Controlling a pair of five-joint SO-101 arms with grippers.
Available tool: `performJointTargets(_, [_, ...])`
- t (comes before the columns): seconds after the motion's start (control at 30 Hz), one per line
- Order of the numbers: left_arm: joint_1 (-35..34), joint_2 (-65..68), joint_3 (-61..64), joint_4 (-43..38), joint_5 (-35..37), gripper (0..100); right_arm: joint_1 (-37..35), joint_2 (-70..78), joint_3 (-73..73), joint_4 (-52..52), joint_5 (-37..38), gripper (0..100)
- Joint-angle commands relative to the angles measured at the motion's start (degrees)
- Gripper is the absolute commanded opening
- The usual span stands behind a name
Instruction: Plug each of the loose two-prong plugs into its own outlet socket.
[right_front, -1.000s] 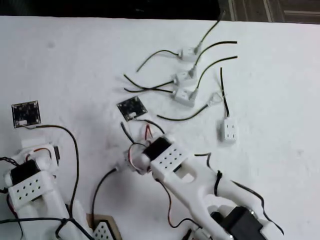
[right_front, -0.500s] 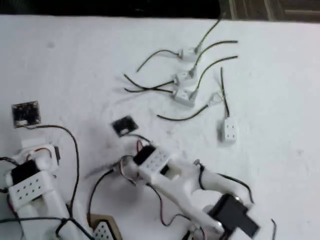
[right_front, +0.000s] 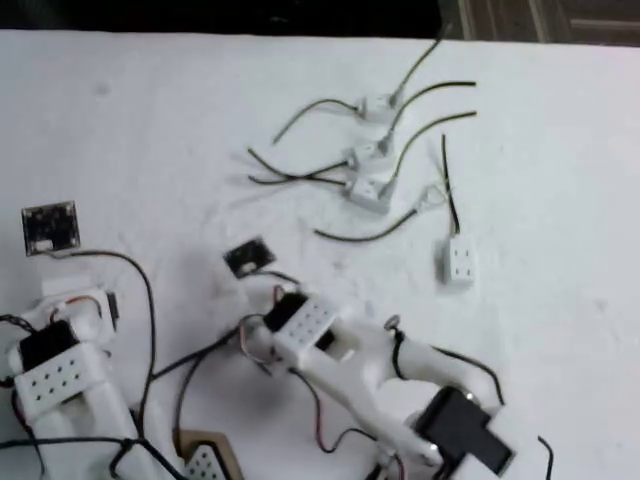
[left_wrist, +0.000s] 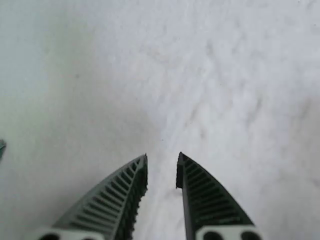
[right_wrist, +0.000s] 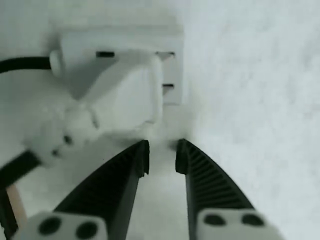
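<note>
Plug (right_wrist: 125, 90), white, lies on the face of the outlet socket (right_wrist: 170, 50), long axis slanted across it, cord end toward the right tool (right_wrist: 161, 152), which sits just short of the socket, released and empty. Left tool (left_wrist: 161, 170) is released too, over the table (left_wrist: 210, 75).

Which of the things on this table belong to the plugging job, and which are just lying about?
Job: socket block; corded white cluster; second socket block and plug near right tool.
Parts of the arms, not lying about: dark square board; second dark board.
</note>
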Motion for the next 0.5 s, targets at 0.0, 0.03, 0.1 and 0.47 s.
performJointTargets(0.0, [0.0, -1.1, -0.5, -0.9, 0.2, 11, 0.0, -8.0, -0.4, 3.6, 2.3, 11.5])
performJointTargets(0.03, [0.0, -1.1, -0.5, -0.9, 0.2, 11, 0.0, -10.9, -0.4, 3.9, 2.7, 11.5])
performJointTargets(0.1, [0.0, -1.1, -0.5, -0.9, 0.2, 11, -0.1, -15.8, -0.4, 4.2, 2.7, 11.5])
performJointTargets(0.47, [0.0, -1.1, -0.5, -0.9, 0.2, 11, -4.1, -21.9, -0.4, 0.0, 5.3, 11.5])
